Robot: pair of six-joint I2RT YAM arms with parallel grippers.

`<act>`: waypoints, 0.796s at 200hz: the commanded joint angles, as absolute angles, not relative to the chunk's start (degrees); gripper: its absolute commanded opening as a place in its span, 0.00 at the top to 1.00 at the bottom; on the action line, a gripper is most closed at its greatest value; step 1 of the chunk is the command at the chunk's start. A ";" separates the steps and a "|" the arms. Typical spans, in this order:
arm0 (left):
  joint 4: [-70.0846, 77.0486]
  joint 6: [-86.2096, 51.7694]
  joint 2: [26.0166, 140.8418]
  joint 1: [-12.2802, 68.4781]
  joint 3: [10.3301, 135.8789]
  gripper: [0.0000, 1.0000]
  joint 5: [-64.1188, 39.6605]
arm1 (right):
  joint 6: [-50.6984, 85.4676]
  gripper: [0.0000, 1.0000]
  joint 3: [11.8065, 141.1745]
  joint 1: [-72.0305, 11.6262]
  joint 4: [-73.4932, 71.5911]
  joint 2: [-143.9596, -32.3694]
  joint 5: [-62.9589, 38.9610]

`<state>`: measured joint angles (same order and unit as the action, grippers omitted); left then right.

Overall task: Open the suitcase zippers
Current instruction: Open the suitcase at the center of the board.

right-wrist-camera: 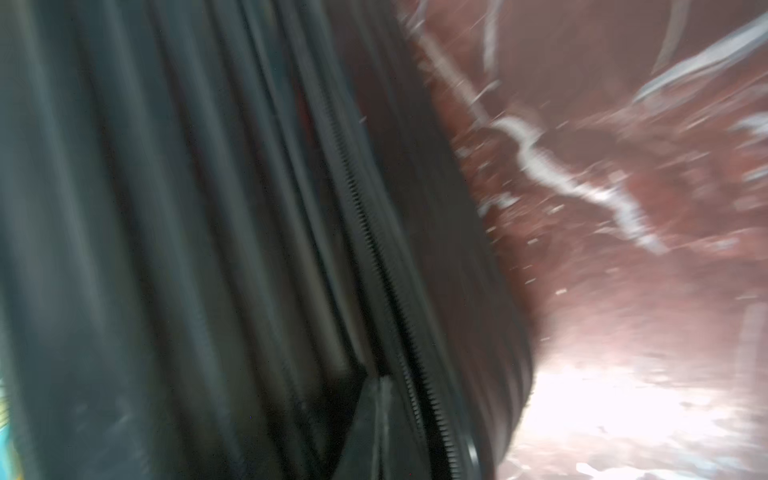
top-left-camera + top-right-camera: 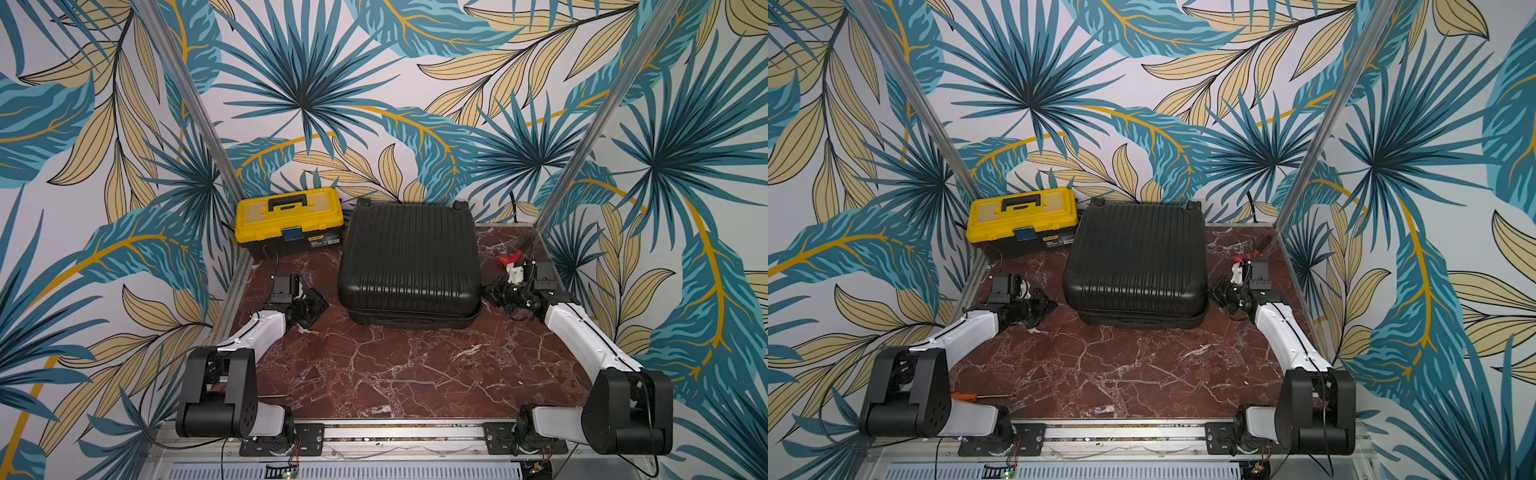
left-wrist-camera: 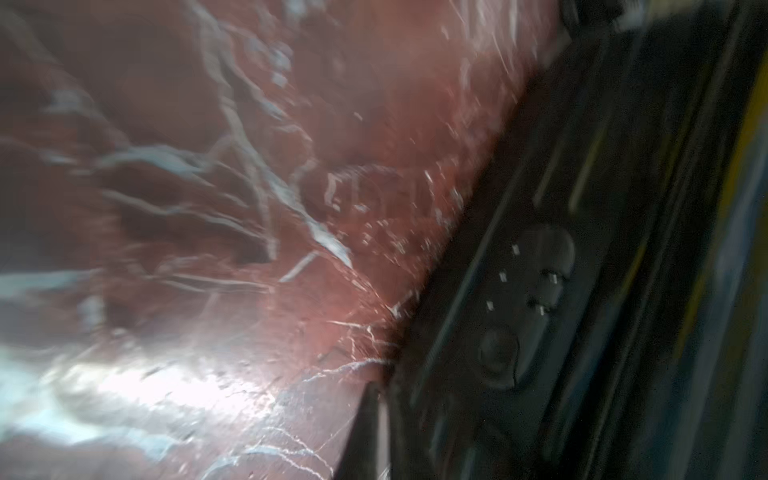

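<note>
The black ribbed suitcase [image 2: 409,266] [image 2: 1136,266] lies flat in the middle of the marble table [image 2: 395,365], wheels toward the back wall. My left gripper [image 2: 318,303] sits low by its left side, apart from it; in the left wrist view the blurred fingers [image 3: 376,415] are pressed together beside the suitcase's lock panel [image 3: 523,307]. My right gripper [image 2: 490,291] is at the suitcase's right side. In the right wrist view its shut tips [image 1: 380,390] rest by the zipper track [image 1: 386,282]. No zipper pull shows between either pair of fingers.
A yellow-and-black toolbox [image 2: 289,222] stands at the back left, close to the suitcase. A red-handled tool [image 2: 509,259] lies behind my right wrist. An orange screwdriver [image 2: 976,397] lies near the left arm's base. Leaf-patterned walls and metal posts [image 2: 582,137] hem in the table.
</note>
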<state>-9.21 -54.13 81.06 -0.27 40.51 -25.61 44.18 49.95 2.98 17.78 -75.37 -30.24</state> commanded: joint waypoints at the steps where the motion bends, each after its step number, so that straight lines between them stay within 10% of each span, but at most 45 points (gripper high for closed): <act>1: 2.97 -55.80 80.18 -0.61 39.00 1.00 -32.65 | 47.26 1.00 47.29 2.35 13.01 -74.34 -40.36; 159: 35.96 -73.21 77.39 0.49 28.11 1.00 -36.16 | 46.43 1.00 47.74 2.37 15.08 -70.39 -38.77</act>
<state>30.17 -71.99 81.49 -0.10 27.00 -37.26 46.11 48.45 2.96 15.05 -74.26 -37.06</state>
